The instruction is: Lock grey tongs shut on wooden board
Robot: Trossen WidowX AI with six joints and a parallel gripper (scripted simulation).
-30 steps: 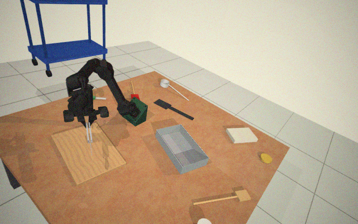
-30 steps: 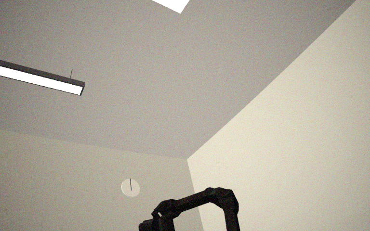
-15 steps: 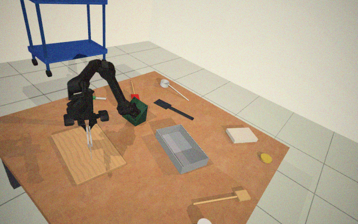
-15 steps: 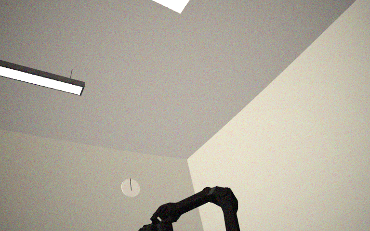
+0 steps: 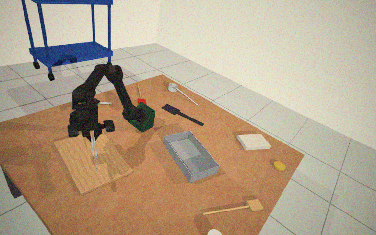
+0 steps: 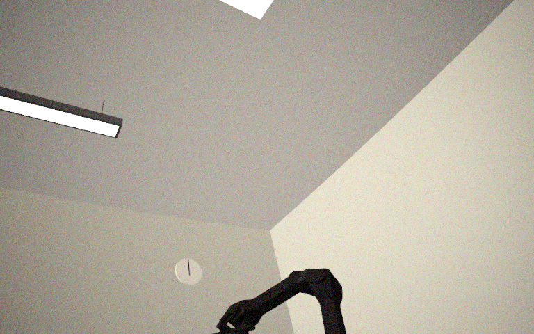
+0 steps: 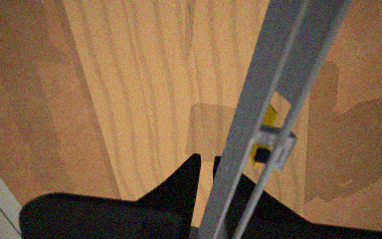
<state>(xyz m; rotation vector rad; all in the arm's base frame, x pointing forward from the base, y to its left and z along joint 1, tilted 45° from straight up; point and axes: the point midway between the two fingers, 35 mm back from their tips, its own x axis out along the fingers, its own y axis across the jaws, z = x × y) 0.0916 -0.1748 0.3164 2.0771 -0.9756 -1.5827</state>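
Note:
The grey tongs (image 5: 92, 151) (image 7: 256, 95) are held over the wooden board (image 5: 77, 166) (image 7: 149, 75). Their two arms run close side by side. A small grey bracket with yellow and black parts sits between the arms in the wrist view. Which end is the tips, and whether the lock is engaged, I cannot tell. My gripper (image 5: 93, 137) (image 7: 206, 161) is shut on the tongs, pointing down above the board's back part. The roasting tin (image 5: 205, 173) stands to the right of the board in the top view, with no tongs on it. The exterior view shows only part of the arm.
On the table (image 5: 155, 204) are a dark spatula (image 5: 191, 118), a white block (image 5: 253, 141), a yellow disc (image 5: 279, 166), a wooden paddle (image 5: 255, 204), a red-headed tool (image 5: 141, 101) and a white ladle-like tool (image 5: 173, 87). The arm's green base (image 5: 149, 122) stands behind the tin.

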